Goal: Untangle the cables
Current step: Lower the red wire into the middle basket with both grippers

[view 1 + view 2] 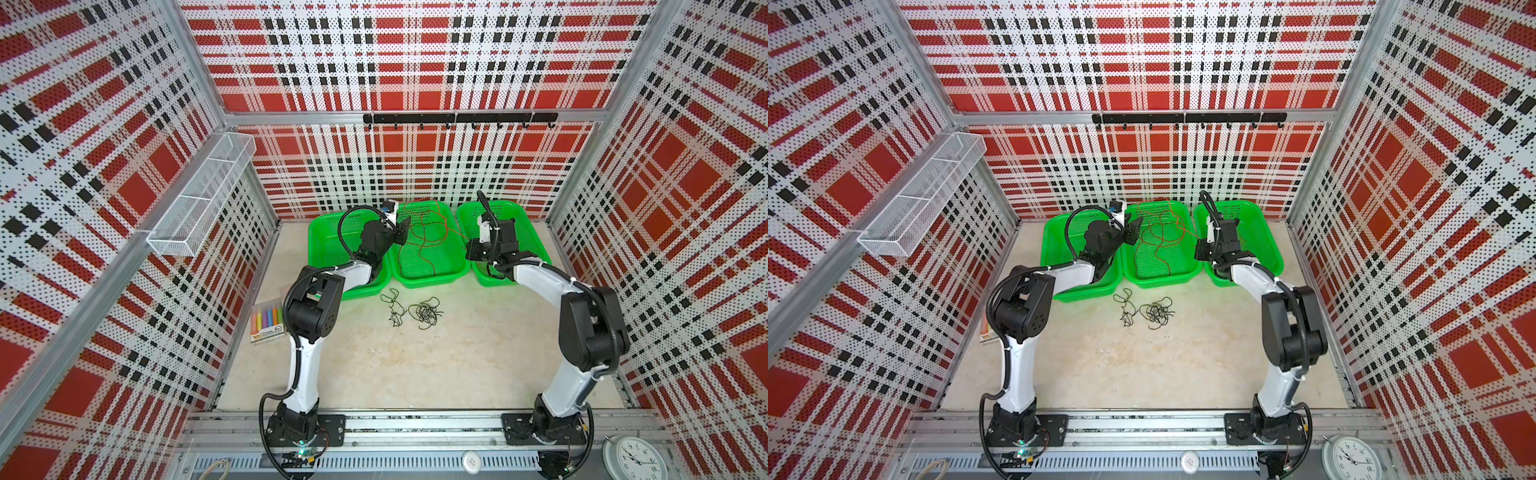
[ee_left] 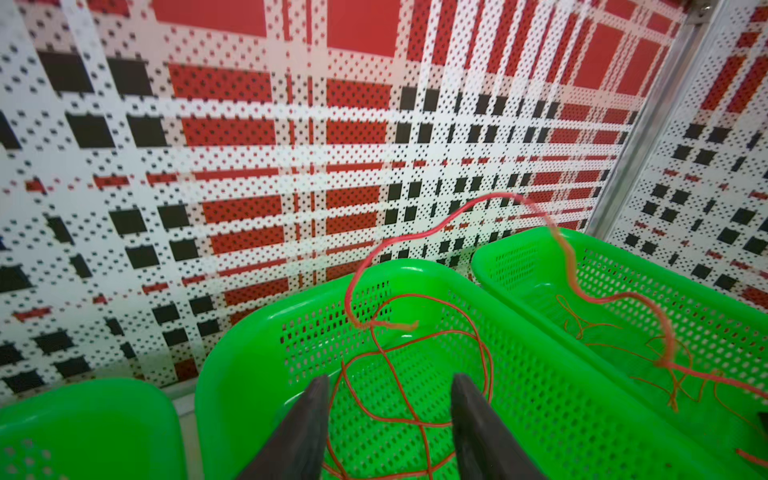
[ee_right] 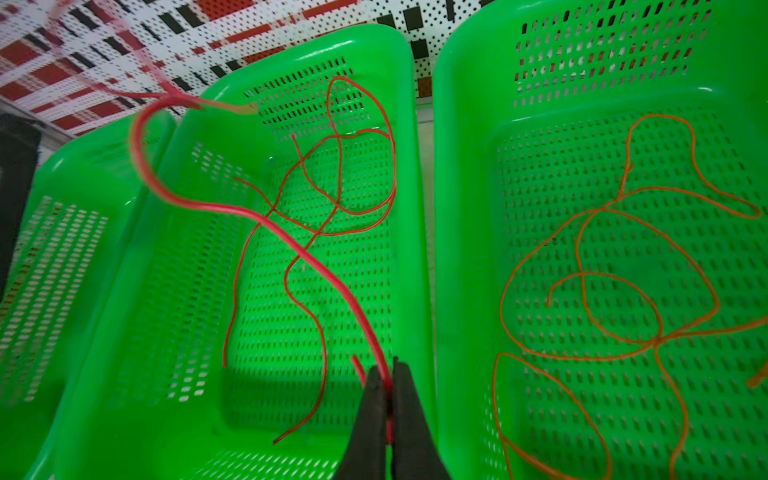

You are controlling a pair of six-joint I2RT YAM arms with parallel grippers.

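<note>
My right gripper [image 3: 390, 368] pinches the red cable [image 3: 224, 208]; my left gripper [image 2: 390, 380] hangs spread at the basket's [image 1: 428, 282] nine o'clock (black cables [image 1: 422, 311] at six).

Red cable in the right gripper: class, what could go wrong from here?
1. The red cable clamped in the right gripper arcs in the air above the rim of the middle basket; dropped now, part may land outside.
2. It hangs above loose red cables; lowering it could tangle with them.
3. The gripper sits beside the right basket holding orange cables; drifting sideways could mix colours.
</note>
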